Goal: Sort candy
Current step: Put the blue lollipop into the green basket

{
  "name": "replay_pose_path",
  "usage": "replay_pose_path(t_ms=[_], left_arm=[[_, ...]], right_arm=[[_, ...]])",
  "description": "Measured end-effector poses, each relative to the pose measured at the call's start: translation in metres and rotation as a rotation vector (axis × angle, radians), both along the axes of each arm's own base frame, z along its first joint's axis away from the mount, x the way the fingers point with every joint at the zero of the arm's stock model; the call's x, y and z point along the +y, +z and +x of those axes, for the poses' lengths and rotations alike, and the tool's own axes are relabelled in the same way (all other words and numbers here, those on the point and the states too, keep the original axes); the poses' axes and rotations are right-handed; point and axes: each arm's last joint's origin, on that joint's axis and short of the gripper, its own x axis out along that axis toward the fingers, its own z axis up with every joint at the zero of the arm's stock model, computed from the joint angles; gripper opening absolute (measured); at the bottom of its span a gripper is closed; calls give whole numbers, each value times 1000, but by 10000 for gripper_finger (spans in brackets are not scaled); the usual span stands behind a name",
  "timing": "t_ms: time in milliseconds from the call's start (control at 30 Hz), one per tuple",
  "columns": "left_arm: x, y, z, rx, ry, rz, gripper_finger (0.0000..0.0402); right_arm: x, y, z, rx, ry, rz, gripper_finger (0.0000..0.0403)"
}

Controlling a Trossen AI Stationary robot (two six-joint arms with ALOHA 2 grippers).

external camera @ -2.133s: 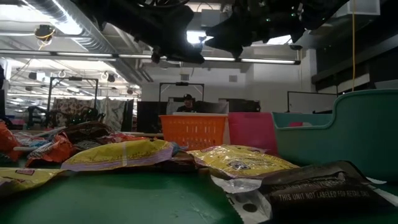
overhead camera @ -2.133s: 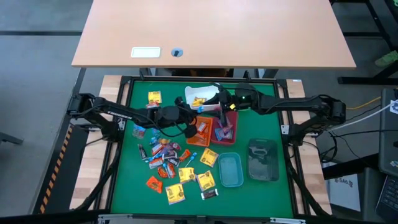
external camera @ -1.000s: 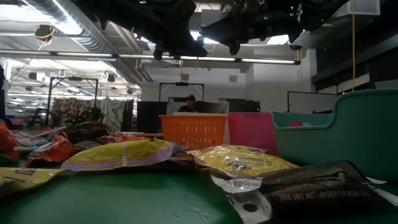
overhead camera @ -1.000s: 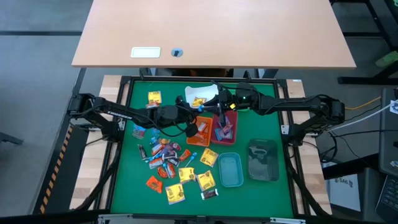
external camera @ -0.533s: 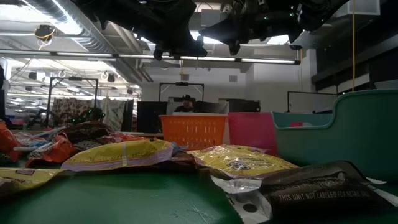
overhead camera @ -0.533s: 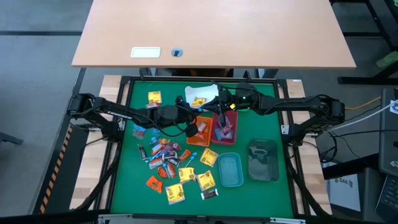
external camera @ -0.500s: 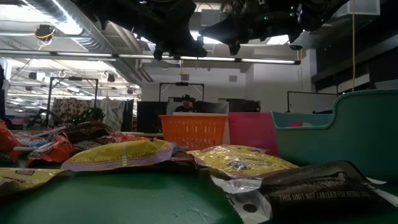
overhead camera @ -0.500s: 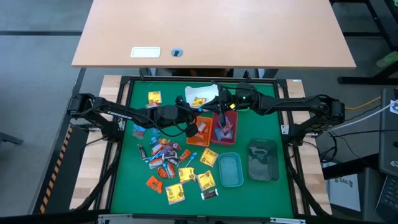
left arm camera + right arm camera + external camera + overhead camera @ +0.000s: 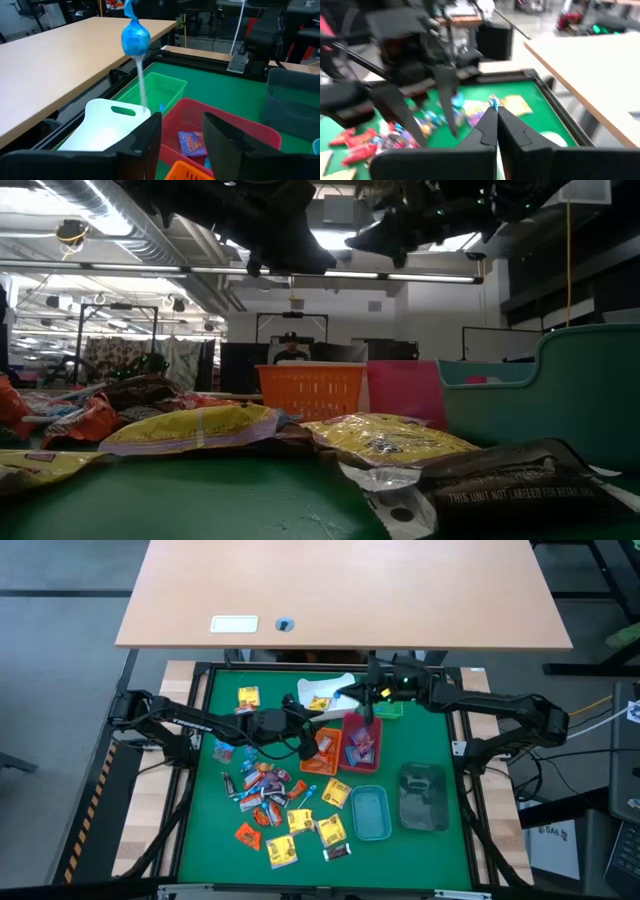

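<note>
Green worktop [image 9: 440, 750]: my right claw [image 9: 371, 692] clamped on blue lollipop [image 9: 135, 39], stick vertical; green bin [image 9: 154, 91] below at 6 o'clock; left claw [image 9: 182, 131] parted.

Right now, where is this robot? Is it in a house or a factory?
It looks like a big workshop or lab, not a house. Bare ceiling pipes run overhead, a person sits behind dark screens, and a plain wooden desk stands beside the robot's green table.
</note>
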Motion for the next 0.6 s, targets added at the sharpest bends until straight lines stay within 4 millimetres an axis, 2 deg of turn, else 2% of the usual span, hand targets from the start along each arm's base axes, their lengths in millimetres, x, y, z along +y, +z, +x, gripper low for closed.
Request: replay_pose_path(t_ms=[200,400,600], left_arm=[[10,0,-1,0,32,0,132],[27,0,-3,0,87,1,132],[47,0,-7,1,148,1,132]], right_arm=[[-21,1,-37,161,-105,9,1],[-34,-3,-73,326,-193,45,1],[-44,-15,-96,476,-252,123,1]])
